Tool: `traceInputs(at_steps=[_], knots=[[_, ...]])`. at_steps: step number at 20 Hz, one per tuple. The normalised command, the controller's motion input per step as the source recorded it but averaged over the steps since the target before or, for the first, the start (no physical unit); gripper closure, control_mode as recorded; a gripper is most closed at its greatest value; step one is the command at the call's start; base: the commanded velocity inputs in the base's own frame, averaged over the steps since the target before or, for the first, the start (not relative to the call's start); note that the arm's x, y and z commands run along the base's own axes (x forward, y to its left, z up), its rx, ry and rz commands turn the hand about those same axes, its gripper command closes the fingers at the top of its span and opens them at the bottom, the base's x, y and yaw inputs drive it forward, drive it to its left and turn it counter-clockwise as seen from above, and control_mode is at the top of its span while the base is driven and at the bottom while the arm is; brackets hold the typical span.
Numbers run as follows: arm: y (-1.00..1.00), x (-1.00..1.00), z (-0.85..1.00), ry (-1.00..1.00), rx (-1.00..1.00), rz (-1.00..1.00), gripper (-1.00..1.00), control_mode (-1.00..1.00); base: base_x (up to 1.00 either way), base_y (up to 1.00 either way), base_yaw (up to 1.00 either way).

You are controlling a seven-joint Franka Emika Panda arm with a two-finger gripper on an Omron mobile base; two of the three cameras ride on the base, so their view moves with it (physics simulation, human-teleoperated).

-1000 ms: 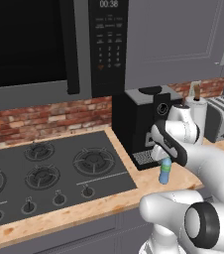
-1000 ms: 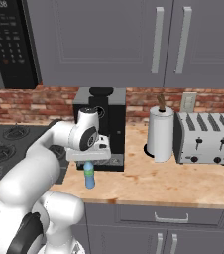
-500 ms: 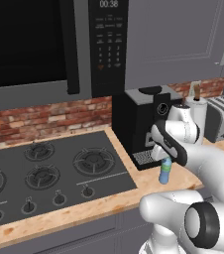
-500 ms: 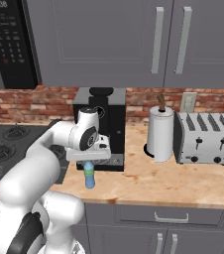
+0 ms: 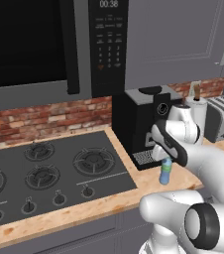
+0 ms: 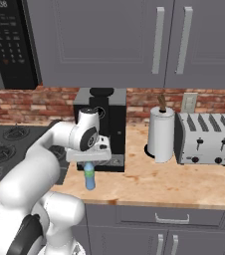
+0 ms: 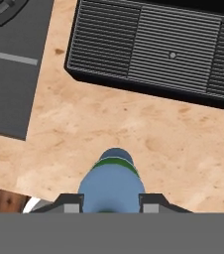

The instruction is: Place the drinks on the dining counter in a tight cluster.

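Hand view looks straight down the slim blue bottle (image 7: 112, 186), its green label ring showing near the far end, with the two dark fingertips (image 7: 70, 202) pressed against either side of it: the gripper (image 7: 111, 204) is clamped on the bottle. Beyond the bottle lies the speckled wood counter (image 7: 173, 144), with the ribbed drip tray of the coffee machine (image 7: 148, 49) across the top of the picture and a corner of the dark stove (image 7: 10, 74) at the left.

From the left base view, the white arm reaches forward from the lower right and bends down in front of the coffee machine (image 5: 141, 124). The gripper (image 5: 166, 159) points downward and the blue bottle (image 5: 165, 171) hangs upright beneath it, just in front of the machine's tray and beside the right edge of the stove (image 5: 49, 173). Whether the bottle's base touches the counter (image 5: 148, 191) or sits just above it cannot be told. A microwave (image 5: 49, 44) hangs above the stove.

Right base view shows the same grip from the other side: the gripper (image 6: 88, 162) over the bottle (image 6: 89, 177), near the front edge of the counter (image 6: 174, 184). Further right stand a paper towel roll (image 6: 162, 134) and, just beside it, a steel toaster (image 6: 206, 138), both well apart from the bottle, with grey cabinets (image 6: 134, 40) above
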Motion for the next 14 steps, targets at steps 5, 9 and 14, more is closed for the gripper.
traceInputs(at_steps=[5,9,14], knots=[[-0.04,-0.71,0.35,-0.07,0.08,0.00,1.00,-1.00,0.00,0.00,0.00],[-0.34,-1.00,0.78,-0.04,0.12,0.00,1.00,-1.00,0.00,0.00,0.00],[-0.16,-0.96,1.00,0.00,0.07,0.00,1.00,-1.00,0.00,0.00,0.00]])
